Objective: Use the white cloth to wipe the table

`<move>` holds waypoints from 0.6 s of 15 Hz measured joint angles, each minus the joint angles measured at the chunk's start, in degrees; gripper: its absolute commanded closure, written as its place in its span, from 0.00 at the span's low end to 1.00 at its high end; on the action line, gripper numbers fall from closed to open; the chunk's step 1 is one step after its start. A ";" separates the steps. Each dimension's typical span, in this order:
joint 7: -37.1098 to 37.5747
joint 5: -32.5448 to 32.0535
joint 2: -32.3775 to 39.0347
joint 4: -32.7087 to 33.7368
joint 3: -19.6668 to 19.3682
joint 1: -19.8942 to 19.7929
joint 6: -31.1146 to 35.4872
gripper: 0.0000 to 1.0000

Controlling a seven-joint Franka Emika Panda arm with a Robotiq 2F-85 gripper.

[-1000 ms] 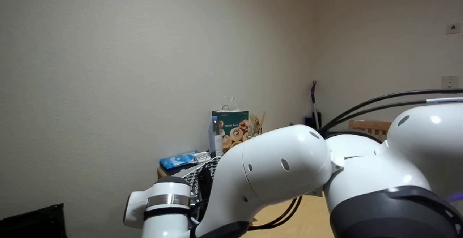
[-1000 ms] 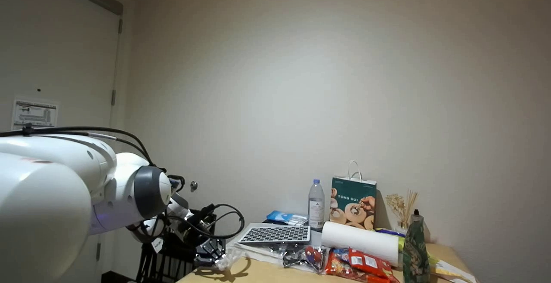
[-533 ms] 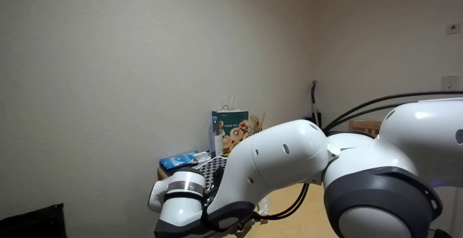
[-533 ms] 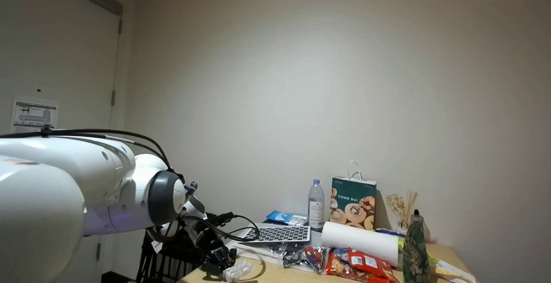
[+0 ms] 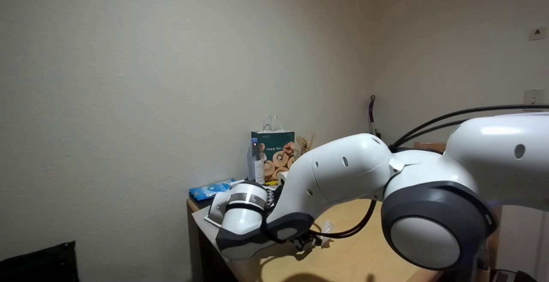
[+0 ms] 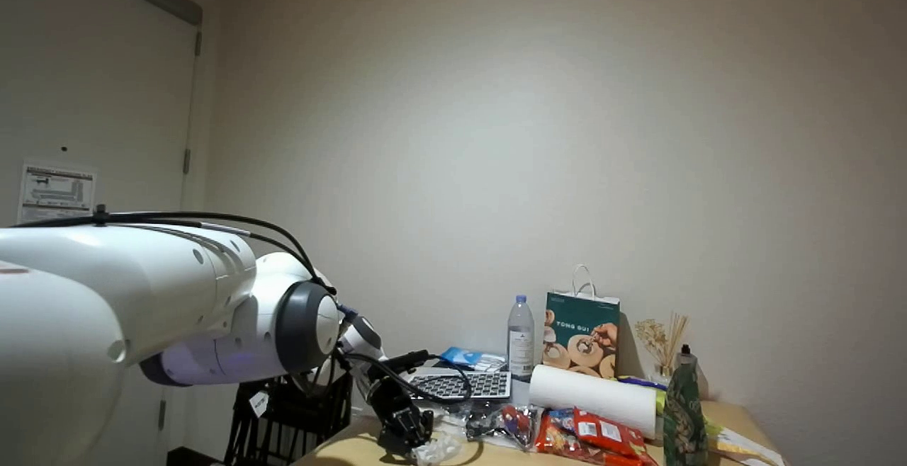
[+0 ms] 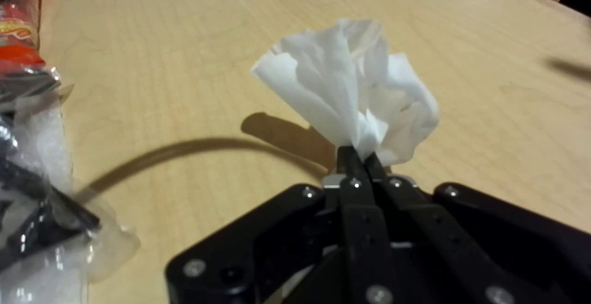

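White cloth (image 7: 334, 82) in pincer (image 7: 360, 153), arm (image 5: 339, 175) bent downward

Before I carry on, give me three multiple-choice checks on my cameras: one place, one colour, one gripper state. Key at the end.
1. In both exterior views, on which side of the green bag does the bottle appear?
A) right B) left C) directly above

2. What colour is the bottle's cap?
A) blue B) red C) yellow

3. How is the gripper with the cloth?
A) open, apart from it B) open, beneath it C) shut on it

1B: the bottle shows left of the green bag in each.
2A: the cap atop it is blue.
3C: in the wrist view, the gripper pinches the cloth's bunched base.
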 measured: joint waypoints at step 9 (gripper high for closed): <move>0.06 6.79 -0.30 2.05 0.88 -10.50 -3.42 0.97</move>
